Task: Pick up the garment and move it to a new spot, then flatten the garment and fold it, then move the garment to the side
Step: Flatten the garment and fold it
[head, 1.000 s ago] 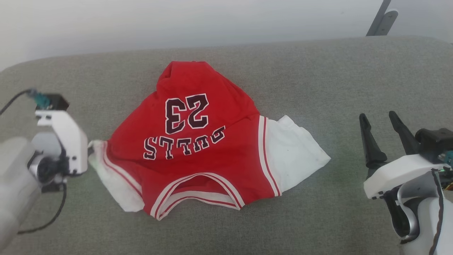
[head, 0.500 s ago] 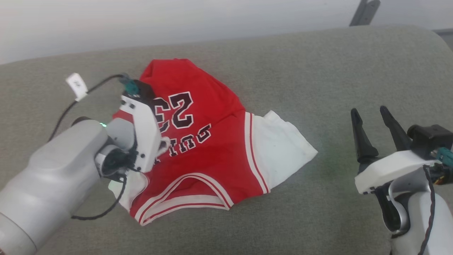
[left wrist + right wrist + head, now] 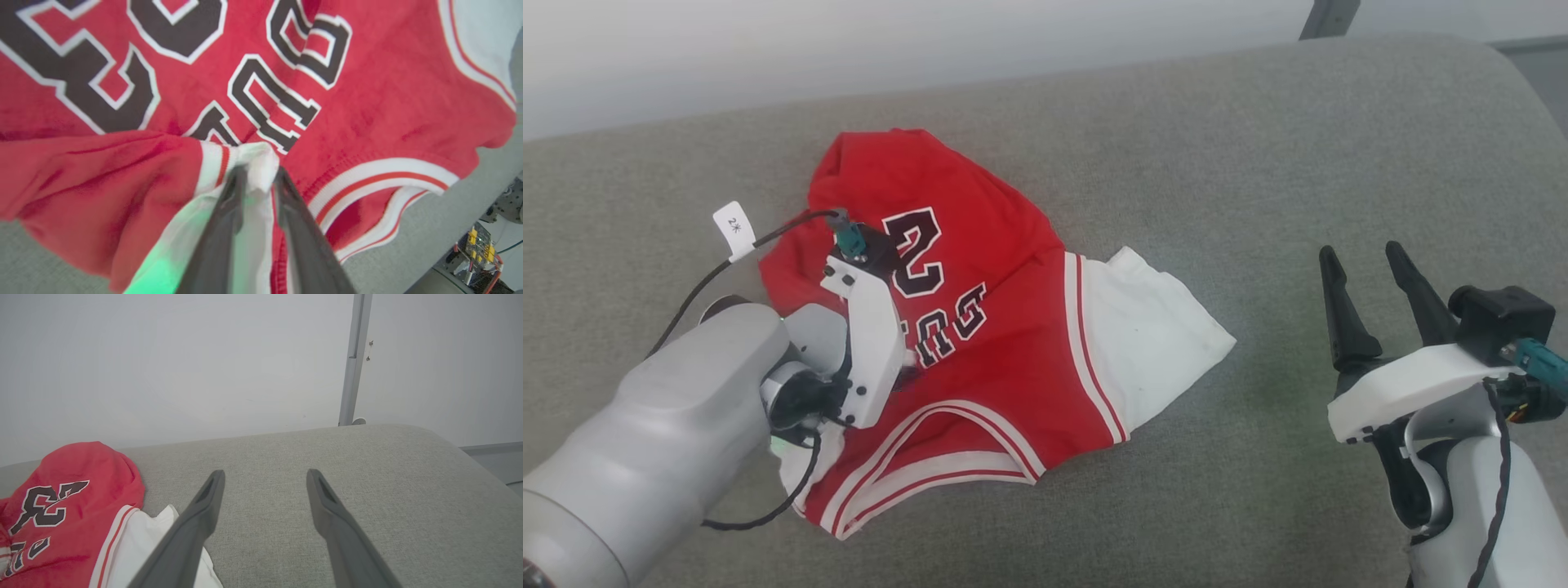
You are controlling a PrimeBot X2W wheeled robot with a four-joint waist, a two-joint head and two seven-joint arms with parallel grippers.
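Observation:
The garment (image 3: 1005,327), a red jersey with white sleeves and black lettering, lies crumpled on the grey cushion, neck opening toward me. My left gripper (image 3: 905,361) sits over its left half, its fingertips hidden behind the white wrist mount. In the left wrist view the left gripper (image 3: 258,171) is opening around the bunched white sleeve over the red front of the garment (image 3: 367,102), on top of the lettering. My right gripper (image 3: 1364,257) stands open and empty to the right of the jersey, apart from it. Its spread fingers (image 3: 206,502) point past the garment (image 3: 61,522).
The grey cushion (image 3: 1258,163) curves down at its right end, with bare fabric between the jersey and the right gripper. A pale wall runs behind it, with a metal post (image 3: 353,359) at the back right. A tagged cable (image 3: 734,229) loops off my left wrist.
My left gripper has carried the left sleeve rightward over the red front, covering part of the lettering. The head view has shifted. The right gripper keeps its pose.

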